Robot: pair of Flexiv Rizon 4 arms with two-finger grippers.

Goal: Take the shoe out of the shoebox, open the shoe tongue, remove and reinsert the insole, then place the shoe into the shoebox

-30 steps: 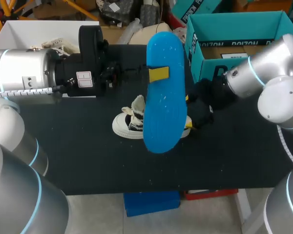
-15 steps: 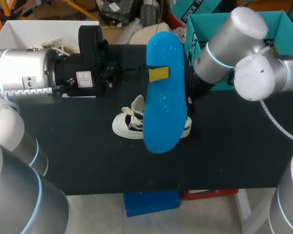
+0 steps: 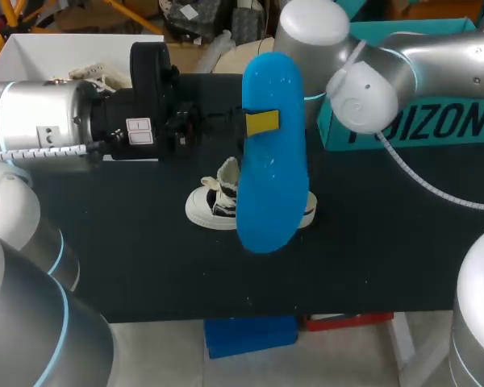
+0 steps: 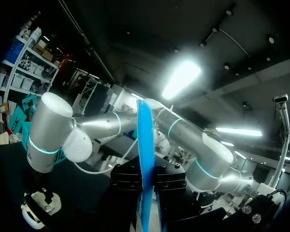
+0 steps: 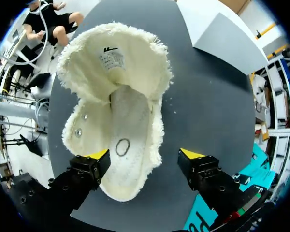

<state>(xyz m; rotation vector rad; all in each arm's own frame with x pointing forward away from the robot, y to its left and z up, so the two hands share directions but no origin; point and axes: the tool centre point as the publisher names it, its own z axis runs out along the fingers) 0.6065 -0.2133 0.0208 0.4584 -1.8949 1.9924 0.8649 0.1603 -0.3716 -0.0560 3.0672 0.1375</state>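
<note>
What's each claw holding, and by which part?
Left claw: blue insole, pinched across its flat faces, partway along. Right claw: open, nothing, above the shoe.

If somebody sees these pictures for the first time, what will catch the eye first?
The blue insole, held up by the left gripper over the middle of the table. Beneath it lies the shoe, its cream lining wide open under the spread fingers of the right gripper.

Cream frayed-edged shoe (image 5: 121, 111) on the dark table (image 5: 208, 96), tongue folded back, inside exposed | right gripper (image 5: 145, 154) above it, fingers spread wide, one at the shoe's rim, the other over bare table | teal shoebox (image 5: 201, 221) beside the gripper
</note>
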